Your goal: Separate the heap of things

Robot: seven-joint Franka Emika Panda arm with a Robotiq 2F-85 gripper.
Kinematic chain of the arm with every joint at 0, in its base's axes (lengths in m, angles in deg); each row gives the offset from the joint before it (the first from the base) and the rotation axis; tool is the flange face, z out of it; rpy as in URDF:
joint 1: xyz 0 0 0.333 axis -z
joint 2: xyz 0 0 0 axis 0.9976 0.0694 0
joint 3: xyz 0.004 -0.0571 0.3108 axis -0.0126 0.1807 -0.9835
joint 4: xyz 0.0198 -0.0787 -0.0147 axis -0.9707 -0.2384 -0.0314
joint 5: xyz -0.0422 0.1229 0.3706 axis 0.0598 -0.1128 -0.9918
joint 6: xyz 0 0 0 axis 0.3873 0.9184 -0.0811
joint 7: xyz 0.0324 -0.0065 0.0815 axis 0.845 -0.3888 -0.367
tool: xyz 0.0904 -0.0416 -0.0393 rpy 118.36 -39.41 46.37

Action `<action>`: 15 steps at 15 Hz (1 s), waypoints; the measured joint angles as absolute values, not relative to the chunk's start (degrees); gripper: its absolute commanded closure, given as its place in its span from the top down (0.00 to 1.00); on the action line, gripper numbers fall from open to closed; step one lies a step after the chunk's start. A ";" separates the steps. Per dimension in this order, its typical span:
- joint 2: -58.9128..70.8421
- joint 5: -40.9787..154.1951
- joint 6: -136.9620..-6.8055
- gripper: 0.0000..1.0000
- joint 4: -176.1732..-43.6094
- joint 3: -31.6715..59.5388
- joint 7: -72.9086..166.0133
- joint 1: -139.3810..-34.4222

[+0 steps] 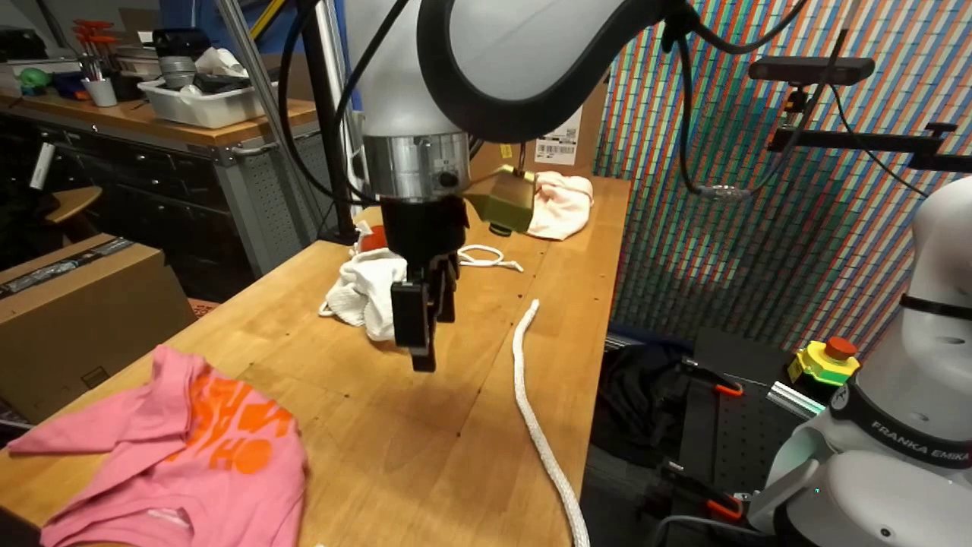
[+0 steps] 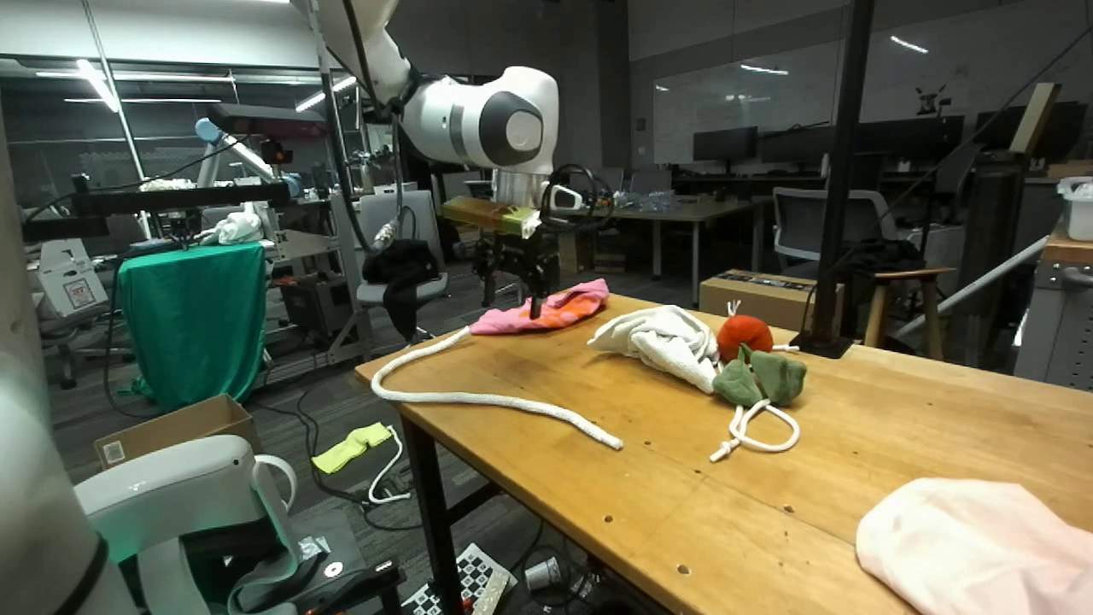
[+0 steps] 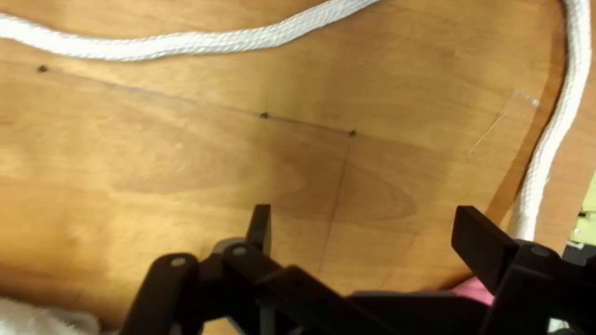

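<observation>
My gripper [image 1: 434, 338] is open and empty above the wooden table; its fingers show wide apart in the wrist view [image 3: 363, 211]. Bare wood lies between them. A white rope [image 2: 495, 399] curves along the table edge and crosses the top and right of the wrist view [image 3: 186, 44]. A pink garment with orange letters [image 1: 190, 456] lies spread at one end. A crumpled white cloth [image 2: 662, 342] touches or nearly touches a red ball [image 2: 745, 336] and green plush leaves [image 2: 760, 376] with a white cord loop. A pale pink cloth [image 2: 965, 538] lies apart at the other end.
A black post [image 2: 832, 213] stands at the table's edge beside the red ball. The table [image 2: 649, 487] has open edges. A cardboard box [image 1: 83, 311] sits on the floor alongside. A yellow cloth [image 2: 352, 448] lies on the floor. Another white arm [image 1: 904, 425] stands beside the table.
</observation>
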State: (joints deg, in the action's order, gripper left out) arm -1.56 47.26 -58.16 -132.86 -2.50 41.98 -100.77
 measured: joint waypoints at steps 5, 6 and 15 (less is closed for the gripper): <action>-3.27 54.13 -69.78 1.00 -133.14 0.42 45.59 -98.57; -3.16 55.78 -72.63 1.00 -133.36 0.94 47.19 -98.33; 0.49 68.45 -80.97 1.00 -134.09 3.13 61.47 -98.30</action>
State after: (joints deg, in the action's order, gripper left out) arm 0.49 68.45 -80.97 -134.09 3.13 61.47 -98.30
